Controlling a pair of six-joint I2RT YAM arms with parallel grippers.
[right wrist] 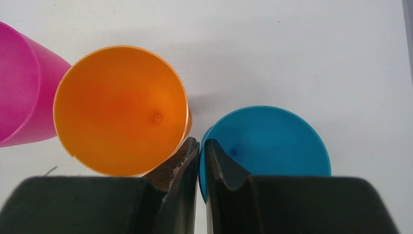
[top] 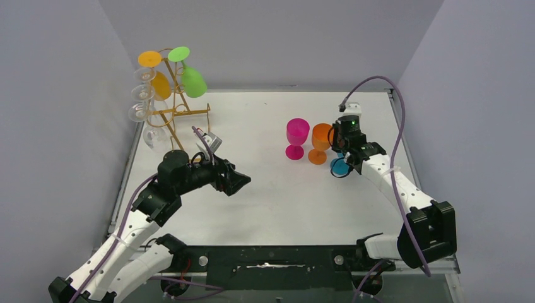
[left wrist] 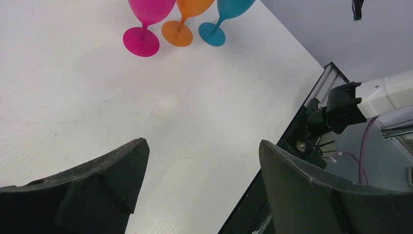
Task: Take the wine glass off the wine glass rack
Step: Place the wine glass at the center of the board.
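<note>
Two crowded glasses — right jaws pinching the blue glass (right wrist: 272, 141) by its rim may topple the orange glass (right wrist: 117, 107); left jaws spread.

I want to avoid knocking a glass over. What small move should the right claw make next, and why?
Probably open the right claw only a little. Its fingers straddle the rim of the blue plastic wine glass, which stands upright on the white table. The orange plastic wine glass sits right beside the outer finger, so a wide opening could push it.
</note>
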